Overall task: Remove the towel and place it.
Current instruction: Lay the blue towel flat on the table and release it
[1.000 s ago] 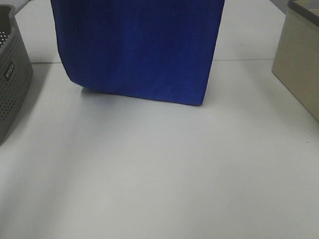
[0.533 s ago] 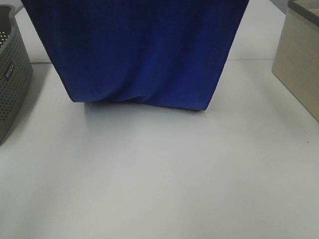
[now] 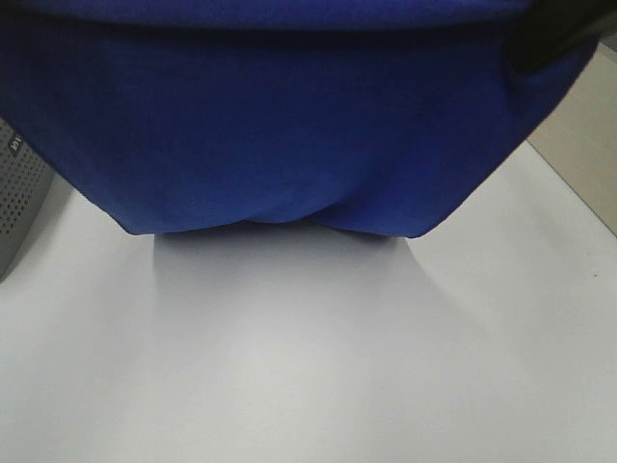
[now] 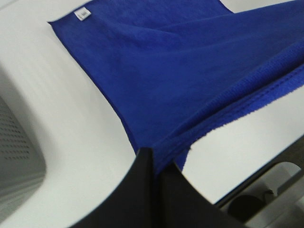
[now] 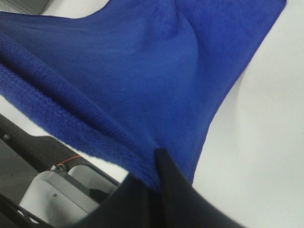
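Note:
The towel [image 3: 289, 125] is a deep royal-blue plush cloth. It hangs spread across the upper half of the exterior view, its lower part resting on the white table [image 3: 308, 367]. My left gripper [image 4: 154, 164] is shut on one top corner of the towel [image 4: 190, 80]; a small white tag [image 4: 83, 15] shows at its far corner. My right gripper [image 5: 154, 168] is shut on the other top corner of the towel [image 5: 133, 76]. In the exterior view a dark part of the right arm [image 3: 549, 39] shows at the top right; only the left gripper's fingers are out of view there.
The grey perforated basket [image 3: 19, 203] stands at the left edge, partly behind the towel; it also shows in the left wrist view [image 4: 16, 156]. A beige box [image 3: 583, 164] stands at the right edge. White table surface lies in front of the towel.
The towel has come toward the camera and spread wider, now filling the upper half of the view and covering more of the basket and box. Its lower edge sags and folds on the table.

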Robot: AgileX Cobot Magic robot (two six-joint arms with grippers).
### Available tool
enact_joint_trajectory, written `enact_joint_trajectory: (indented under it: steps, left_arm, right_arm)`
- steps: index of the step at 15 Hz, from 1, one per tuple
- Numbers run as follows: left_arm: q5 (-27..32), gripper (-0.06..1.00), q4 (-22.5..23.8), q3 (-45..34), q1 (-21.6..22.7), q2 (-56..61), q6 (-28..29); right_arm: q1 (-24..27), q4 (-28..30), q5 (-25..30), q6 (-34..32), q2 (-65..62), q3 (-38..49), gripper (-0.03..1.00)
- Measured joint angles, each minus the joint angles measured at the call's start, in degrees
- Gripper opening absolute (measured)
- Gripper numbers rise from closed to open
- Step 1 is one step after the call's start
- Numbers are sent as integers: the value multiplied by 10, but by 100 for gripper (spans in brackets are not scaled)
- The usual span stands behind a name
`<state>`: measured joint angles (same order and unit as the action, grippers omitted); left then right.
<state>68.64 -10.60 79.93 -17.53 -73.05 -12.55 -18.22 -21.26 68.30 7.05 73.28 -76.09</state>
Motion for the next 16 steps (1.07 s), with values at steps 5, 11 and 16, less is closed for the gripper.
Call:
enact_joint_trajectory:
  steps: [5, 11, 16]
  left_arm:
    - [-5, 0, -63, -124, 0, 90, -9]
    - [-14, 0, -89, -262, 0, 127, -26]
    - [-17, 0, -125, -387, 0, 128, -32]
  right_arm:
    - [0, -9, 0, 0, -49, 80, 2]
    - [0, -53, -1, 0, -75, 192, 2]
    - [0, -96, -1, 0, -76, 311, 2]
